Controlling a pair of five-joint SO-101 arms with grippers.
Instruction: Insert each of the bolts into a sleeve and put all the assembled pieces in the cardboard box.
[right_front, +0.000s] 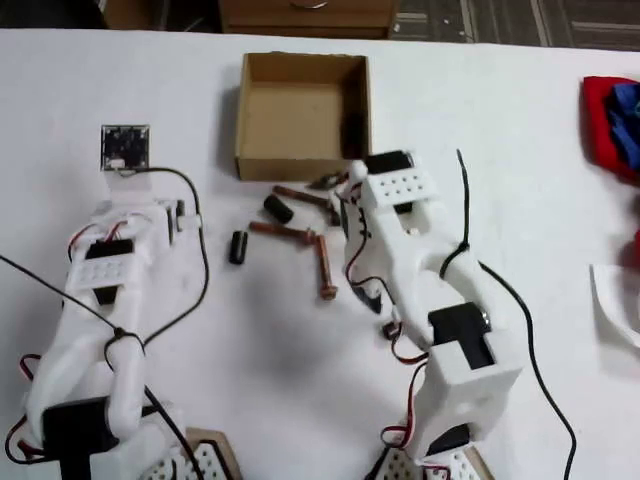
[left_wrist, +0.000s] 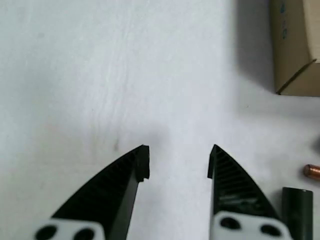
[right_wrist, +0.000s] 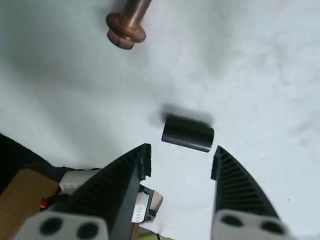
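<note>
My right hand (right_wrist: 180, 161) is spread wide and holds nothing, with a black sleeve (right_wrist: 187, 133) lying on its side just beyond its fingertips and a bolt (right_wrist: 127, 26) farther out. My left hand (left_wrist: 178, 162) gapes just as empty over bare table (left_wrist: 100, 75). As I judge it, nothing is assembled yet: the other bolts and sleeves lie loose between my arms, and the cardboard box (right_front: 300, 120) beyond them is empty, its near wall crowding the parts, though there is open room on my left.
</note>
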